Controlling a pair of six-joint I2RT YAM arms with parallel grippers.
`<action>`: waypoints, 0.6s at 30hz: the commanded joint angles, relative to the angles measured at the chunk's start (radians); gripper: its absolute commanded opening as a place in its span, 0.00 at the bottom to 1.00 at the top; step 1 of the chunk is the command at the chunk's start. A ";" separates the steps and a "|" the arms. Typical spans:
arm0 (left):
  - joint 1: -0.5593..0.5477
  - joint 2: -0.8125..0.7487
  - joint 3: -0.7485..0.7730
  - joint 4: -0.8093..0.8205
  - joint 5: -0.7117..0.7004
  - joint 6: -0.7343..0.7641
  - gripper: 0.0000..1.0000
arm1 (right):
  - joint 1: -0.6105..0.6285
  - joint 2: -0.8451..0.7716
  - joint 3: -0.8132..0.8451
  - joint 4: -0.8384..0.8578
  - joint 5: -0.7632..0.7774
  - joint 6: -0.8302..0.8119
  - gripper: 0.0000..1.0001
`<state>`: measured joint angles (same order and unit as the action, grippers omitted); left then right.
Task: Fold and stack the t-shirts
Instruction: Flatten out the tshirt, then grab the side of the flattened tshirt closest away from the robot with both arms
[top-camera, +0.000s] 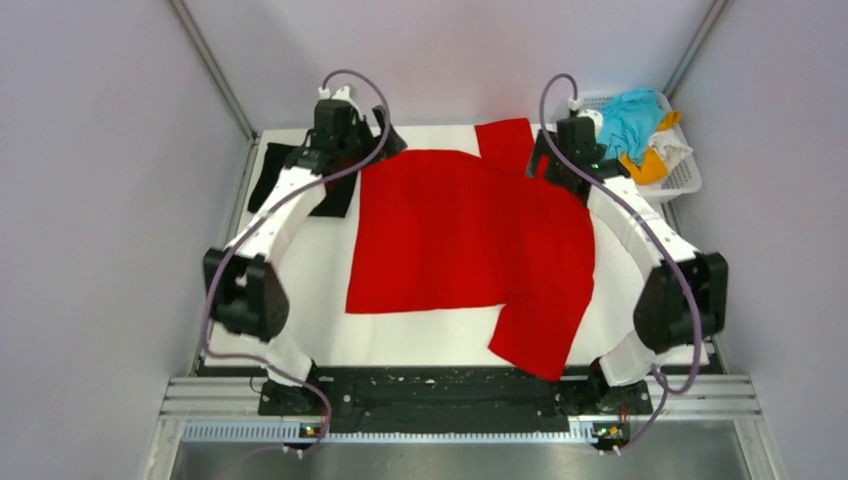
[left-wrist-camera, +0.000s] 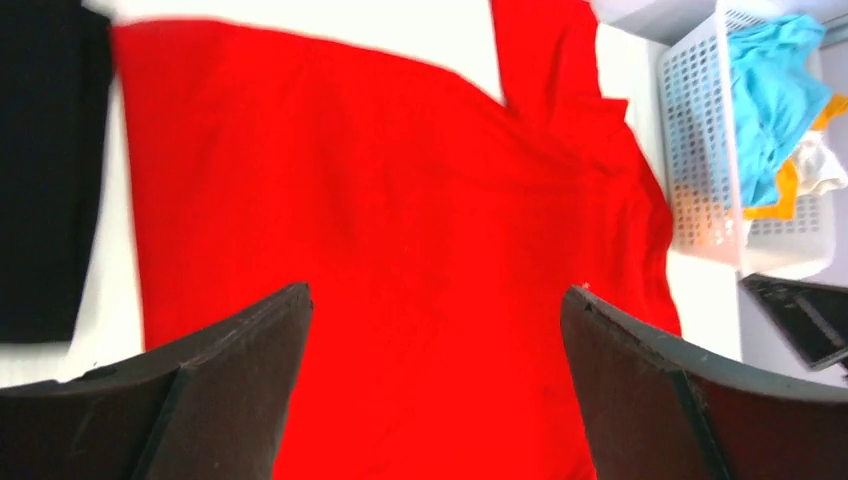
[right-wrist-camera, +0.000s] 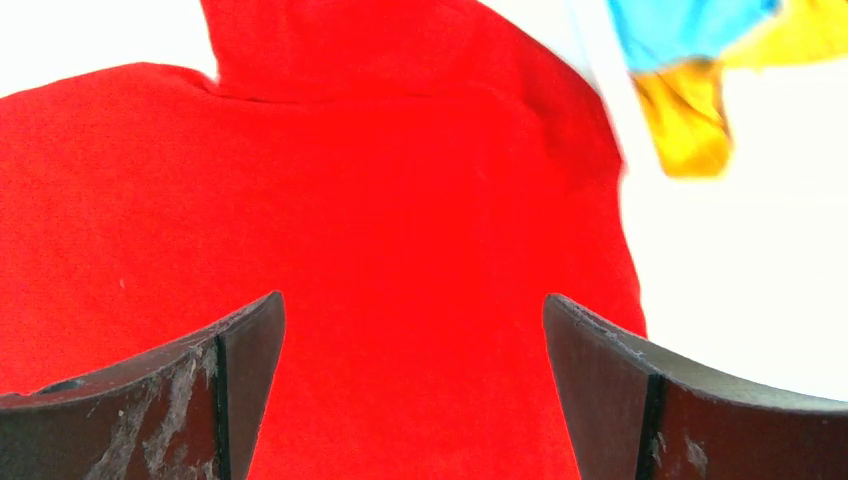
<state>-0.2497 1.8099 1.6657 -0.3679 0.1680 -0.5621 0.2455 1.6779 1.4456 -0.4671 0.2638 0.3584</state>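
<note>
On the bench (top-camera: 320, 310) the red shirt (top-camera: 460, 240) is barely folded, basket (top-camera: 690, 182) holds more; left tool (left-wrist-camera: 435, 385) and right tool (right-wrist-camera: 415, 385) wide open, empty.

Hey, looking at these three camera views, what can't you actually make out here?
- Black garment: in the top view the left arm covers its middle, and the left wrist view crops it at the edge. Whether it is folded is unclear.
- Clothes in the white basket: they are bunched together, so the count is unclear. The right wrist view blurs them.
- Red t-shirt: in the top view its far edge is partly hidden under the left arm and right arm.
</note>
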 joint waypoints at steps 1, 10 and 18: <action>-0.052 -0.251 -0.350 -0.084 -0.173 -0.007 0.99 | -0.027 -0.204 -0.224 0.008 0.127 0.135 0.99; -0.065 -0.643 -0.838 -0.307 -0.302 -0.207 0.99 | -0.072 -0.495 -0.531 0.011 0.012 0.203 0.99; -0.065 -0.712 -1.052 -0.209 -0.297 -0.352 0.84 | -0.071 -0.635 -0.654 0.012 -0.021 0.177 0.99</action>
<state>-0.3141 1.1130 0.6567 -0.6582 -0.1051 -0.8234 0.1726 1.0946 0.8108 -0.4801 0.2665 0.5430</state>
